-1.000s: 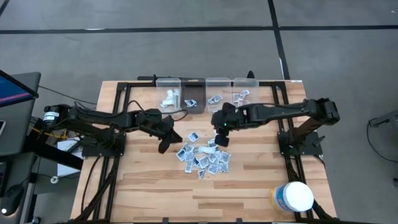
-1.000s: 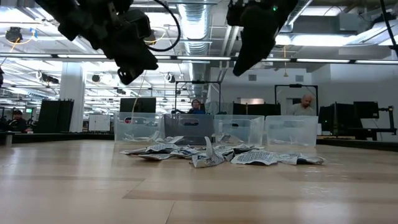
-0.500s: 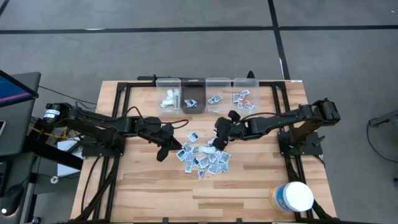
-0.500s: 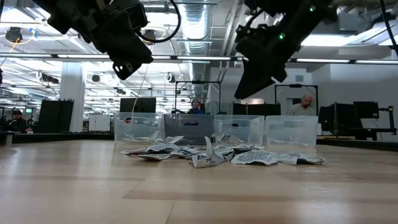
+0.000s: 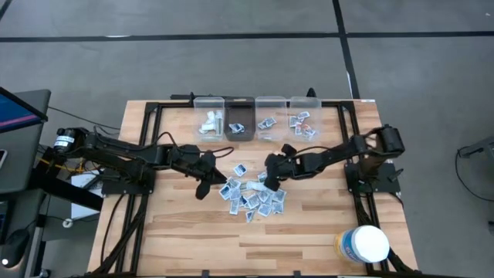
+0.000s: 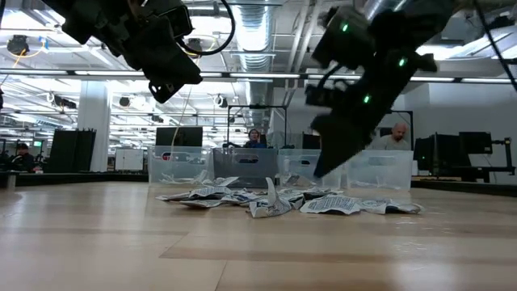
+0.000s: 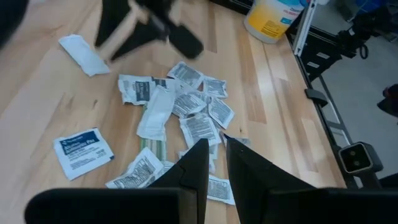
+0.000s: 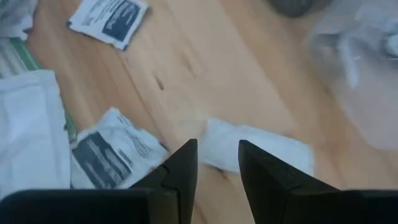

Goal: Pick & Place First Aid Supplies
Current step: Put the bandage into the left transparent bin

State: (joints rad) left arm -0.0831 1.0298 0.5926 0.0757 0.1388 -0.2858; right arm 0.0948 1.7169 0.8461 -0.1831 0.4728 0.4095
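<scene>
While a few packets are already dropped in the clear plastic bins (image 5: 255,116), most small flat white-grey paper packets (image 5: 252,196) are left heaped just below. Right gripper (image 8: 216,163), parted, is poised over a plain one; left gripper (image 7: 212,163), slightly parted, is held nearby, empty.

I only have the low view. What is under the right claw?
Observer: Its wrist view shows a plain white packet below the open right claw, at the edge of the pile nearest the bins.
Operator: And the left claw?
Observer: From above, the left claw hangs just left of the pile, slightly open and empty.
Operator: Anything in the bins?
Observer: From above, all four hold packets.
</scene>
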